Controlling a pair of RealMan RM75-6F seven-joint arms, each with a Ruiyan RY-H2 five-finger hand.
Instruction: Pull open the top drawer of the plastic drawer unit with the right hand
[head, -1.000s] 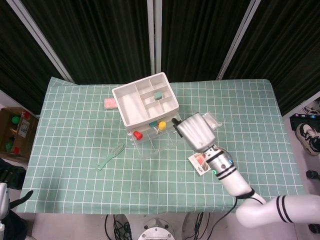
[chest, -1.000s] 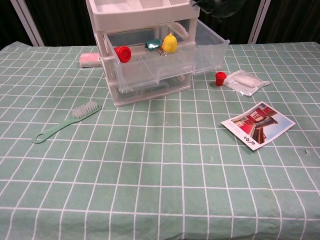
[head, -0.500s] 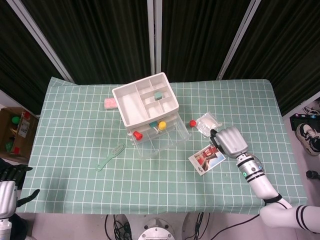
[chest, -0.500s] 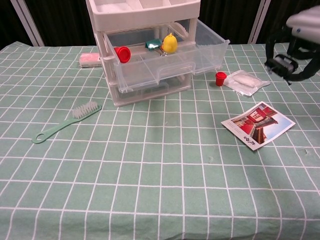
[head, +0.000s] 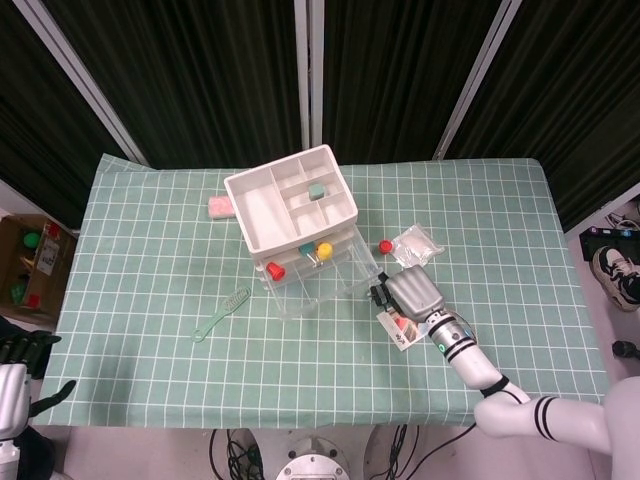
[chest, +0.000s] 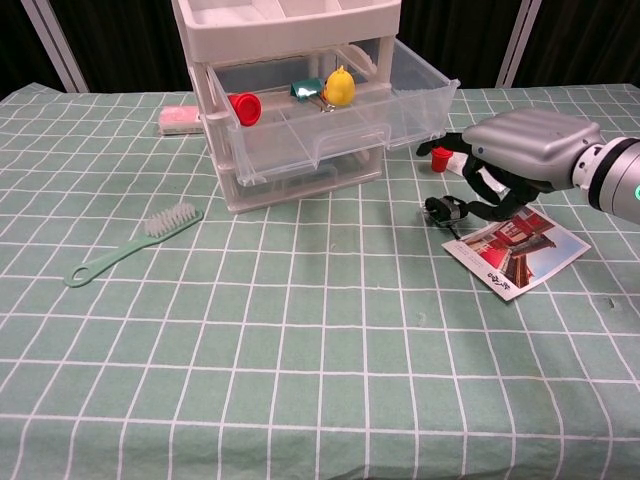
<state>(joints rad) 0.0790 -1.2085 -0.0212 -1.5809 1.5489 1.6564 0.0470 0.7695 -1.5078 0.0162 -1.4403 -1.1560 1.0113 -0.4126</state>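
Chest view shows my right hand (chest: 505, 160) low over the postcard (chest: 516, 247), fingers curled, grasping nothing. Just left of it, the top drawer (chest: 330, 110) stands pulled out: light, thin, slippery plastic, I judge; hook its front lip.

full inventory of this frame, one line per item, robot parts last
drawer unit: 1, white frame, clear drawers, table centre
top drawer: 1, clear, pulled out
red cap: 1, in top drawer
yellow toy: 1, in top drawer
green clip: 1, in top drawer
brush: 1, pale green, left of unit
pink packet: 1, left of unit
red bottle cap: 1, right of unit
clear bag: 1, beside red bottle cap
photo card: 1, under right hand
right hand: fingers curled, empty, over card
left hand: frame's bottom-left edge
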